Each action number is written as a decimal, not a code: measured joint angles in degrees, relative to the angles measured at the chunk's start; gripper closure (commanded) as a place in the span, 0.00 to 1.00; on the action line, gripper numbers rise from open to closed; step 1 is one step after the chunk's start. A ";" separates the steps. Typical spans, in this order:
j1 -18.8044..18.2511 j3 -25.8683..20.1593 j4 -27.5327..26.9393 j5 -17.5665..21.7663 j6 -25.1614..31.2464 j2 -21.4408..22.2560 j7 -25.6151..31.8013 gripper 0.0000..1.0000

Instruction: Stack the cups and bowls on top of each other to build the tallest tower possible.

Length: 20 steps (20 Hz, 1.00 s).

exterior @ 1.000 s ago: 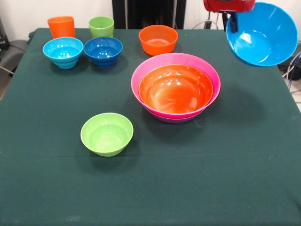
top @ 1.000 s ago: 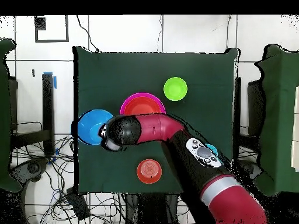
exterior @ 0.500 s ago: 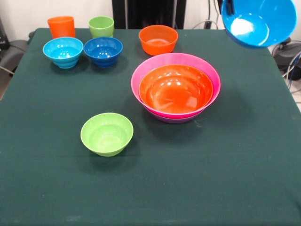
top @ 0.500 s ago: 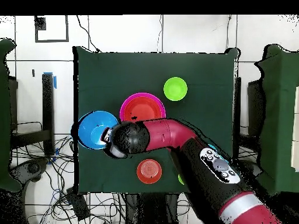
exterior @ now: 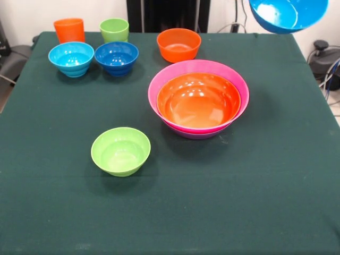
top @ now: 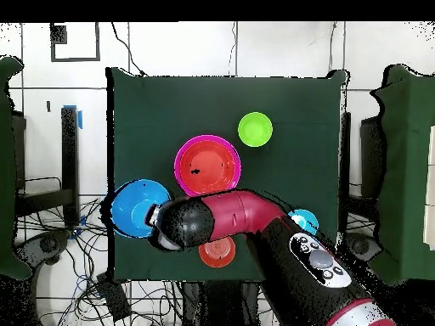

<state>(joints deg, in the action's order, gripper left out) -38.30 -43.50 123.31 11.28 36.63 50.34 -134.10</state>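
Note:
The big blue bowl hangs tilted high above the table's far right corner; in the overhead view it sits at the tip of my red arm. My gripper is shut on its rim. The tower is a wide orange bowl inside a pink bowl on a purple bowl, mid-table. A small lime-green bowl stands alone in front. At the back stand the orange cup, the green cup, and small light-blue, dark-blue and orange bowls.
The dark green table has cables and equipment on the floor beyond its right edge. In the overhead view my arm covers part of the small orange bowl and the cups.
The blue bowl has risen and moved towards the robot's side, now cut by the top edge of the front view. The other bowls and cups have not moved.

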 measured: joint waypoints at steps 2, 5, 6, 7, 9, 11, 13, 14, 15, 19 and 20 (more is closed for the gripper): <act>0.15 0.37 -0.35 1.93 -1.76 -2.18 0.00 1.00; 0.01 0.87 -1.25 4.74 -3.48 -5.37 0.00 1.00; -0.20 1.30 -2.22 7.11 -4.37 -7.93 0.00 1.00; -0.31 1.47 -2.72 8.19 -4.57 -9.07 0.00 1.00; -0.71 2.06 -4.62 11.77 -4.69 -12.87 0.00 1.00; -1.04 2.95 -7.59 16.25 -4.48 -17.53 0.06 1.00; -1.18 3.41 -9.58 18.67 -4.05 -20.08 0.19 1.00; -1.30 3.47 -10.42 19.60 -3.79 -21.11 0.19 1.00; -1.42 3.53 -11.26 20.53 -3.52 -22.13 0.20 1.00; -2.18 3.54 -12.41 21.99 -3.42 -23.84 0.20 1.00; -2.32 3.53 -12.41 22.10 -3.42 -23.93 0.20 1.00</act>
<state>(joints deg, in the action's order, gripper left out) -40.62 -39.97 110.90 33.37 33.21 26.41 -133.90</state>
